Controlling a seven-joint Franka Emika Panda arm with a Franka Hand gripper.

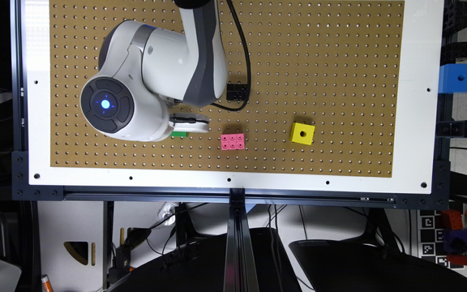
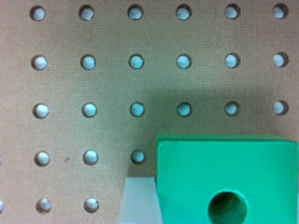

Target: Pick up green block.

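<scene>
Green block (image 2: 226, 179) sits on the pegboard (image 1: 318, 61), beyond the pink brick (image 1: 232, 141) from the yellow cube (image 1: 302, 133), under the end effector (image 1: 189, 123), whose grip state I cannot tell. Rigid, light, probably slick plastic; flat opposite sides suit grasping.

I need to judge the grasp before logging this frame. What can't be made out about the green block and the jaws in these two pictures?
- Green block, exterior view: the arm's wrist covers all but a sliver.
- Green block, wrist view: the picture's edge cuts off its lower part.
- Gripper, exterior view: just a white part; jaws open or shut is unclear.
- Wrist view: one pale finger beside the block; whether they touch is unclear.
</scene>
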